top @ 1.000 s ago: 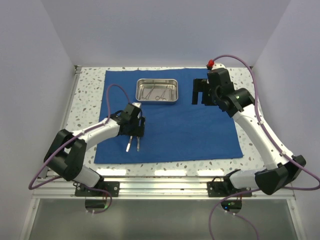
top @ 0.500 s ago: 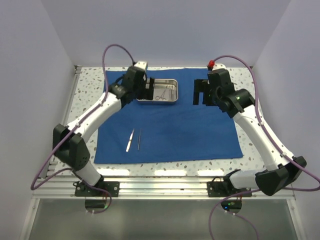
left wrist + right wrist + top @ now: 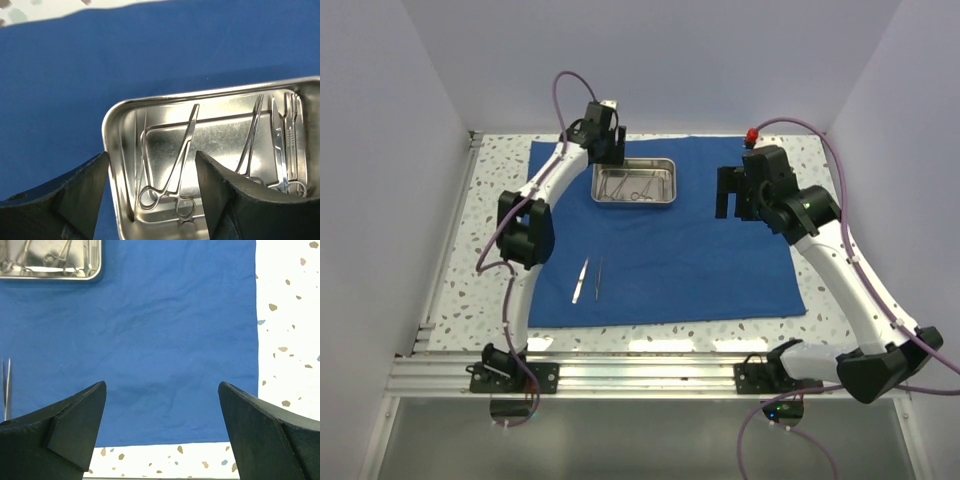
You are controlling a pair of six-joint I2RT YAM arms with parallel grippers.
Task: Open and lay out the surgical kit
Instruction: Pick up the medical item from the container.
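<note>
The royal-blue cloth [image 3: 670, 245] lies spread flat on the table. The steel tray [image 3: 635, 184] sits on its far part and holds several ring-handled clamps [image 3: 175, 170]. Two slim tweezers [image 3: 588, 279] lie side by side on the cloth near its front left. My left gripper [image 3: 610, 152] hovers open over the tray's left end, its jaws astride one clamp in the left wrist view [image 3: 152, 172], not touching it. My right gripper [image 3: 732, 192] is open and empty above the cloth's right part [image 3: 162, 390].
The speckled tabletop [image 3: 490, 230] shows around the cloth. White walls close in the left, right and back. The tray's corner [image 3: 50, 262] and the tweezers' tips [image 3: 6, 390] show in the right wrist view.
My left gripper left the two tweezers on the cloth, then swung up and back to the tray's left end. My right gripper shifted slightly right and nearer.
</note>
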